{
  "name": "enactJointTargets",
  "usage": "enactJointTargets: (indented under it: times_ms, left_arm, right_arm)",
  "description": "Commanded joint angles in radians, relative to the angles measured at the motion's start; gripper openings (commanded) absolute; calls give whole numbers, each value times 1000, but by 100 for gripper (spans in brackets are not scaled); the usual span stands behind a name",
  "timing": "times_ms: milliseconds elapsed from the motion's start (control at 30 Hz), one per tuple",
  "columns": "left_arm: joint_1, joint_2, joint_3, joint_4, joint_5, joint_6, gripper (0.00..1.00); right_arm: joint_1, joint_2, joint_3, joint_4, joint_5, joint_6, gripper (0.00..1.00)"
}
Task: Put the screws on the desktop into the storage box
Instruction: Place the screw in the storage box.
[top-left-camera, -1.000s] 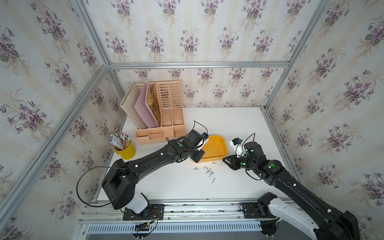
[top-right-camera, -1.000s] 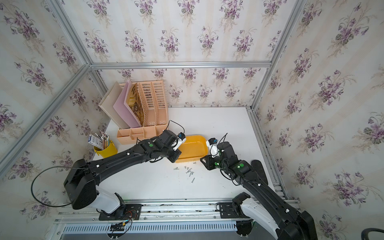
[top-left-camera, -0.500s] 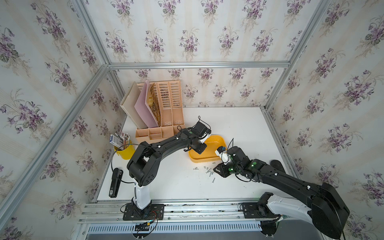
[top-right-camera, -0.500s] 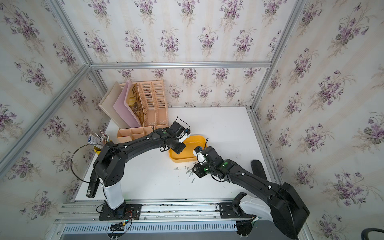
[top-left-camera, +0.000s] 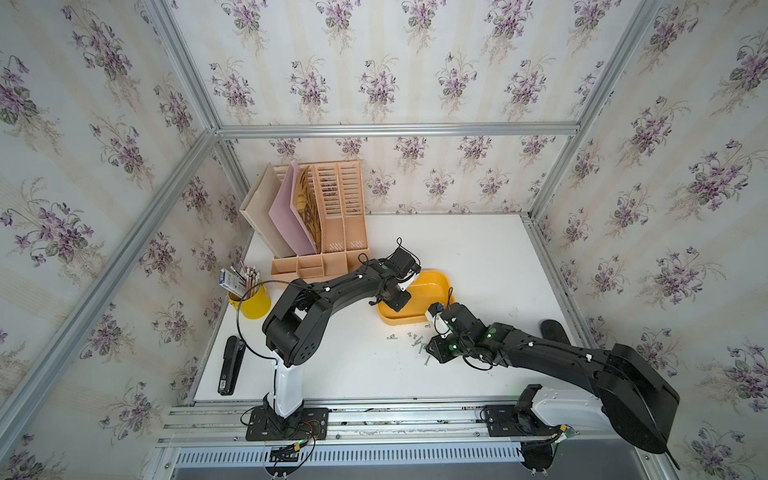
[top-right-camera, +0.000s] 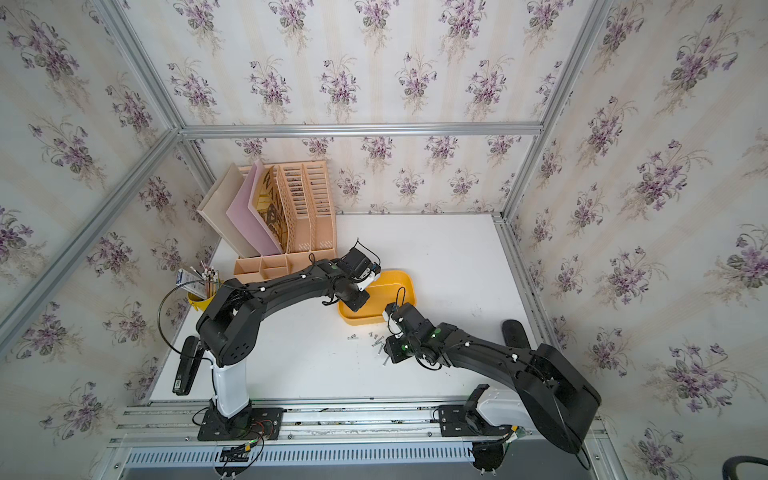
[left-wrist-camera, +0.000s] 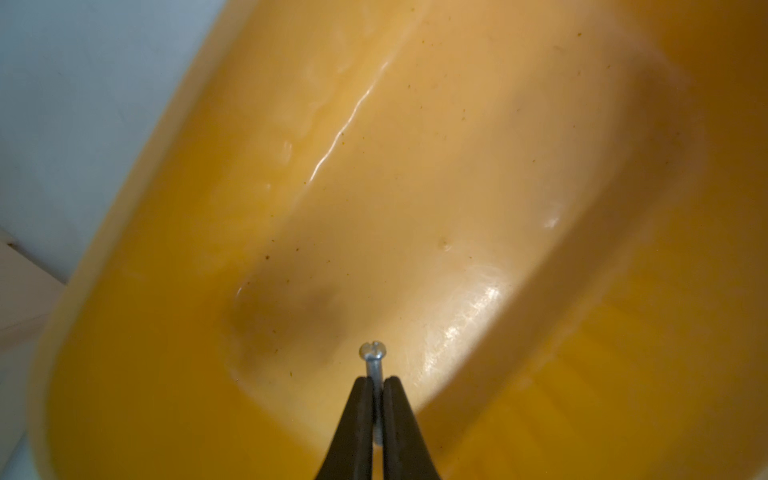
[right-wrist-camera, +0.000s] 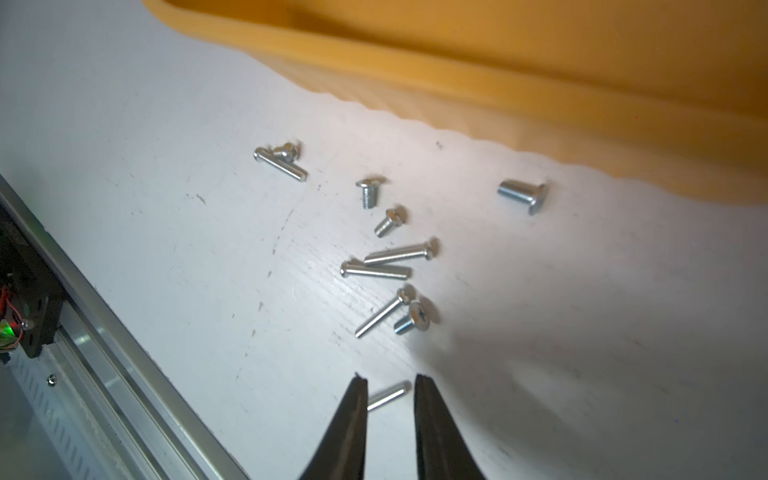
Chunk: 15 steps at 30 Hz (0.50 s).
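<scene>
Two steps run at once here. Your left claw (left-wrist-camera: 376, 380) is nipped nearly shut on the shank of one round-head screw (left-wrist-camera: 374, 353), head pointing out, hanging inside the storage box (left-wrist-camera: 291, 145) over its bare floor (wrist view's too close to judge height, prob. low). That's the drop step: next you only need to ease the jaws apart, let it fall, then lift straight out w/o clipping the rim. Your right claw (right-wrist-camera: 388, 380) is part open, tips low over the counter (right-wrist-camera: 166, 216), straddling a long screw (right-wrist-camera: 388, 395) that lies flat and slantwise btw. the fingers; nothing gripped yet. Next move there: close squarely on the shank and keep the tips down at the surface so it doesn't skid out. The rest of the screws (right-wrist-camera: 399, 254), approx. nine, lie loose on the counter just beside the box's near wall, so you've got many more trips to go.
</scene>
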Motion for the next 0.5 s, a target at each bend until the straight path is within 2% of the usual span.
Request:
enactJointTargets:
  times_ms: [0,167,300,467]
  left_arm:
    - [0,4,-8,19,-7,7,16]
    - [-1,-1,-17,24,11,13,26]
    - [-1,-8,-23,25,16,11,28]
    - [0,-41,-38,37,28,6,40]
  right_arm:
    - [9,18,5,32,92,35,30]
    - [10,27,11,44,150,27,32]
    - [10,54,5,72,140,5,34]
    - [10,71,10,88,138,-2,34]
